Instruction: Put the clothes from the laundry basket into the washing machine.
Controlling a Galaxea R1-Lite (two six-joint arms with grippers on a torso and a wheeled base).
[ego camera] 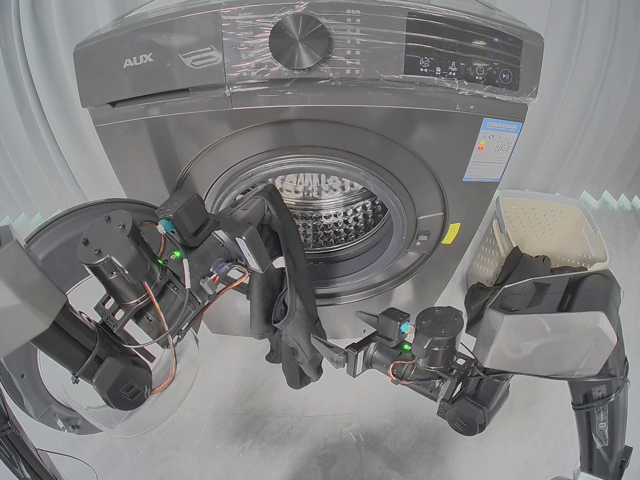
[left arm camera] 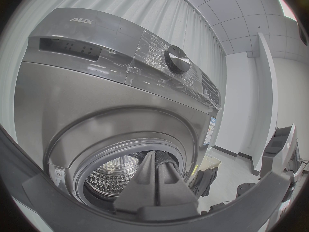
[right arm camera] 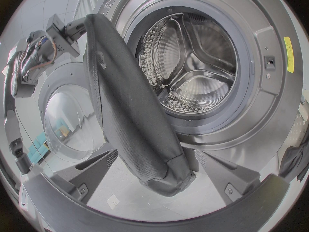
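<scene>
The washing machine (ego camera: 320,121) stands with its door open and its steel drum (ego camera: 337,218) bare inside. A long black garment (ego camera: 287,295) hangs in front of the opening's left side. My left gripper (ego camera: 261,201) is shut on its top end; the left wrist view shows the fingers (left arm camera: 167,184) pinching the cloth. Below, my right gripper (ego camera: 343,335) is open by the garment's lower end, and the garment (right arm camera: 135,120) hangs between its spread fingers (right arm camera: 103,161). The cream laundry basket (ego camera: 553,235) sits on the floor to the machine's right, with dark clothes (ego camera: 517,268) draped over its rim.
The round glass door (ego camera: 100,341) is swung open to the left, behind my left arm. Grey floor lies in front of the machine. Curtains hang behind it.
</scene>
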